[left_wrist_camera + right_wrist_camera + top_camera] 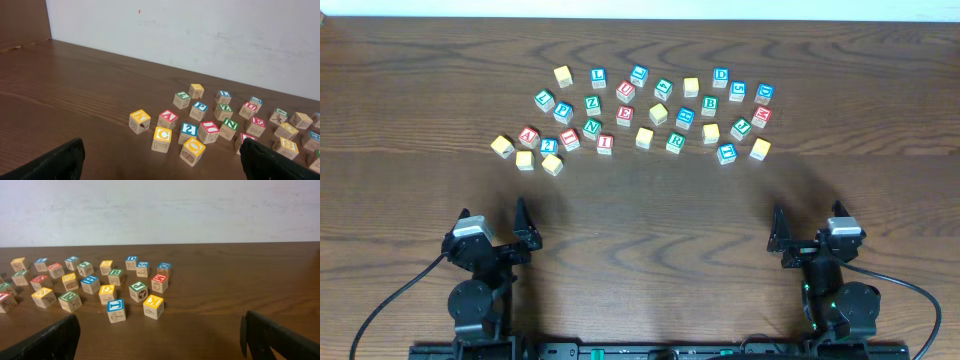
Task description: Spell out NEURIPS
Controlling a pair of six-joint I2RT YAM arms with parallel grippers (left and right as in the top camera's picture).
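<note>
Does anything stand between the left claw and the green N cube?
Yes. A yellow-topped cube and, just behind it, a red-topped cube lie roughly on the straight line from the open left claw to the green N cube. A direct low approach would probably bump into them.

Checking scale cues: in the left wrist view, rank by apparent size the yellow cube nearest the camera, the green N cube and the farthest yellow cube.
1. Nearest yellow cube
2. Green N cube
3. Farthest yellow cube
Nearness to the camera likely explains it, not real size.
</note>
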